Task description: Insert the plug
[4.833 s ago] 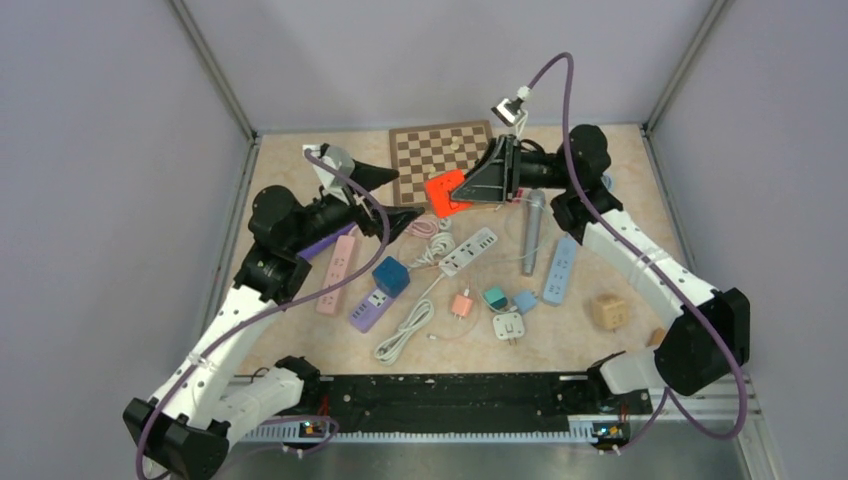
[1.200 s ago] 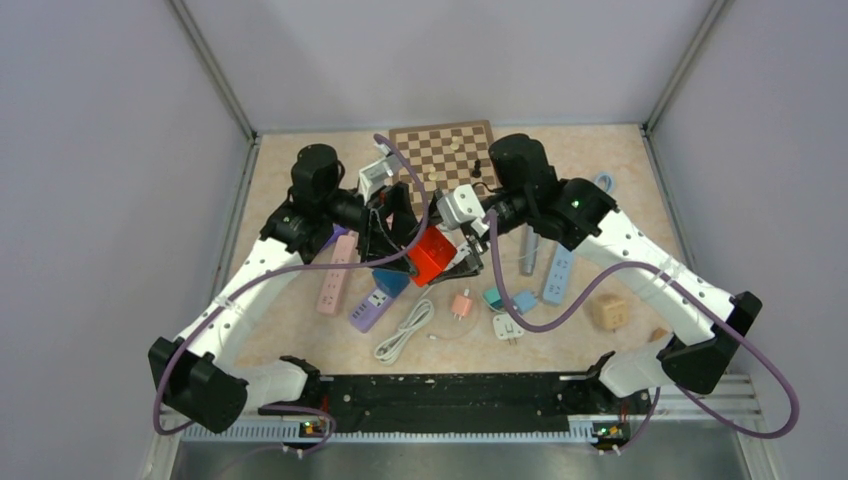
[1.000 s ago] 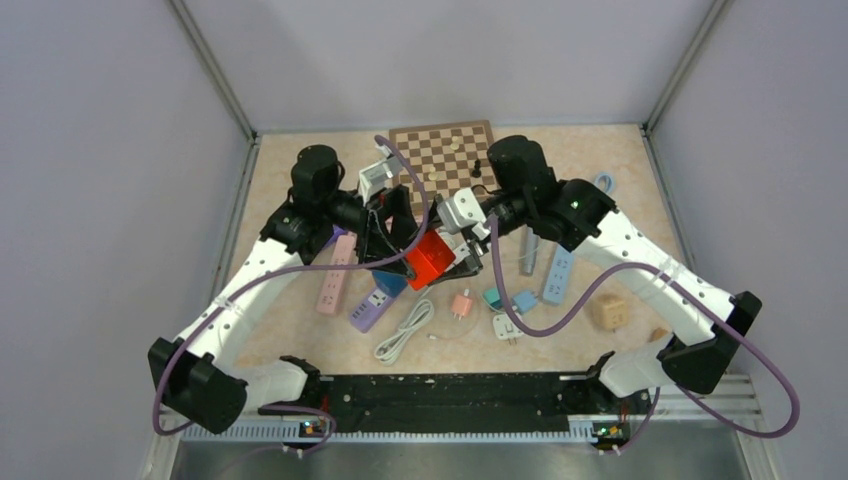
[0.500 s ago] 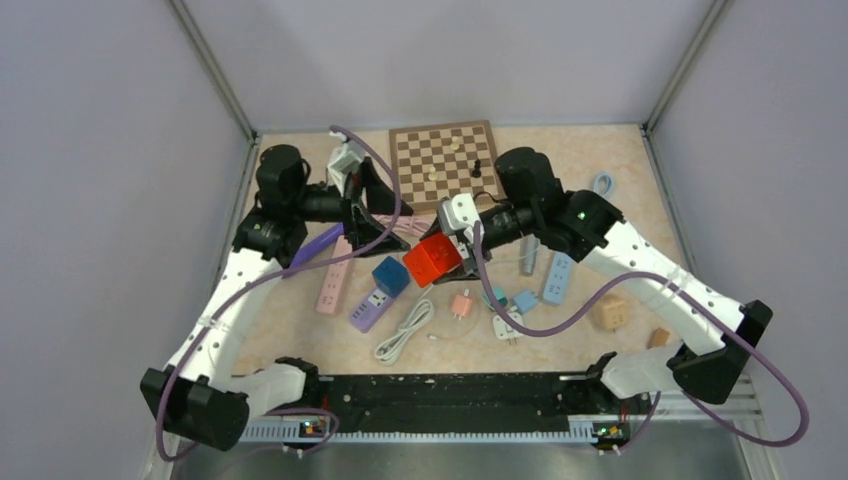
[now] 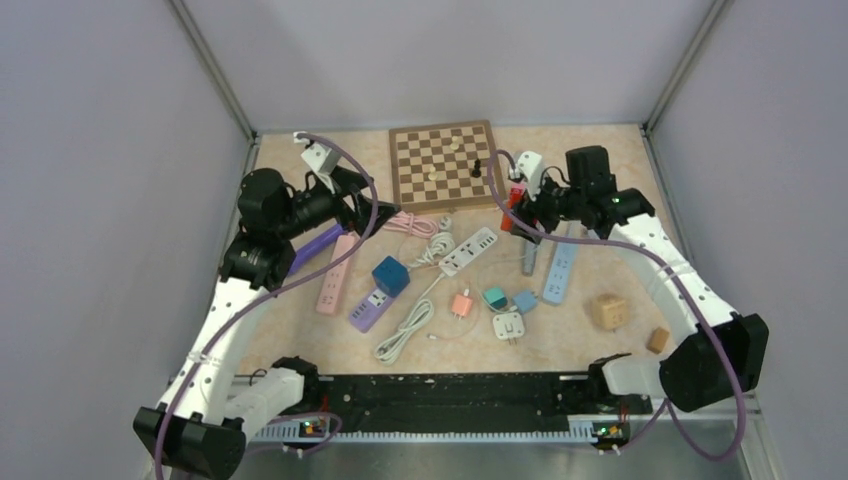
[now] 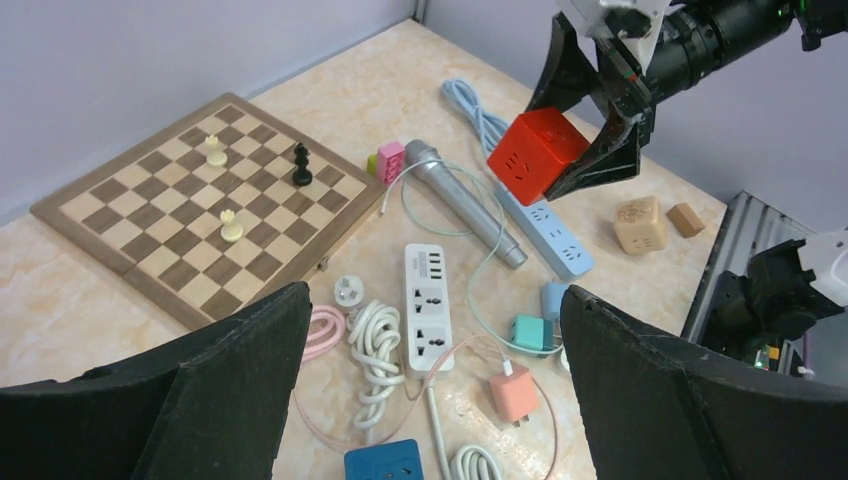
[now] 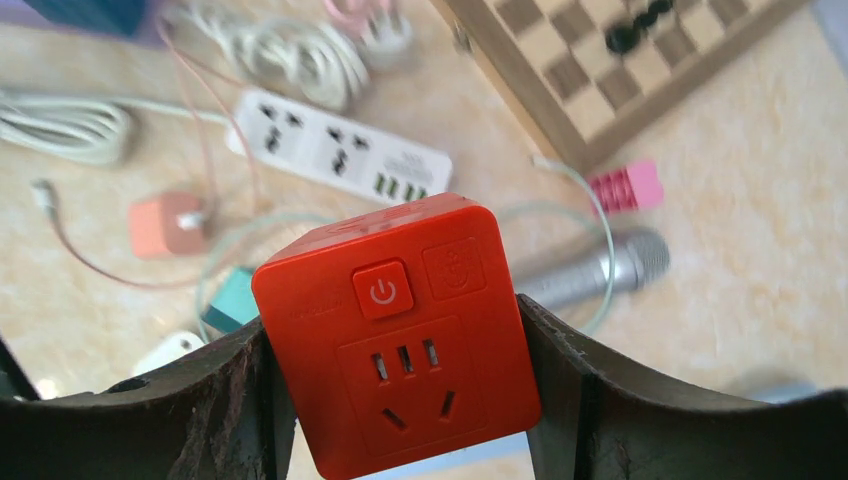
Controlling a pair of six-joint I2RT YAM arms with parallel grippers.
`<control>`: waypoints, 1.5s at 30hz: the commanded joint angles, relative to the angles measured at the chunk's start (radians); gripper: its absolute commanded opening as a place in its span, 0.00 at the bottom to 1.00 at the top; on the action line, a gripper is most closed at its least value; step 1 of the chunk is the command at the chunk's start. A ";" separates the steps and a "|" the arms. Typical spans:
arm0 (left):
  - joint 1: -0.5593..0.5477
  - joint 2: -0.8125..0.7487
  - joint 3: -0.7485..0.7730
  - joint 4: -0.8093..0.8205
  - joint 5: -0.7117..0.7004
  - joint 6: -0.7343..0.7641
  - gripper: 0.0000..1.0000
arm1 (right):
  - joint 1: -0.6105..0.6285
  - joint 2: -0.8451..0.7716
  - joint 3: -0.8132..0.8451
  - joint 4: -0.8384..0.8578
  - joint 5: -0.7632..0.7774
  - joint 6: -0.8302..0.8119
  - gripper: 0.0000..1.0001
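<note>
My right gripper is shut on a red socket cube and holds it in the air right of the chessboard. The cube's socket face and power button face the right wrist camera. It also shows in the left wrist view. My left gripper is wide open and empty, high above the back left of the table. A white plug on a coiled white cord lies next to the white power strip. An orange charger with pins lies near it.
A chessboard with a few pieces lies at the back. A blue socket cube, a purple strip, a pink strip, a light blue strip, a microphone, small chargers and a white adapter lie mid-table. Wooden blocks sit at the right.
The two grippers were close together mid-table around the red cube. They have drawn apart: the right carried the cube to the back right, the left pulled back left, open.
</note>
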 commanded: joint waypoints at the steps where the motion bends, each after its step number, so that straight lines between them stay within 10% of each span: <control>1: 0.003 0.008 -0.012 0.017 -0.083 -0.007 0.99 | -0.101 -0.008 -0.096 0.031 0.082 -0.107 0.00; 14: 0.002 -0.013 -0.067 0.013 -0.134 0.014 0.99 | -0.443 0.077 -0.161 -0.014 -0.114 -0.257 0.00; 45: -0.038 -0.050 -0.145 0.010 -0.194 0.059 0.99 | -0.448 0.025 -0.362 0.095 -0.054 -0.290 0.00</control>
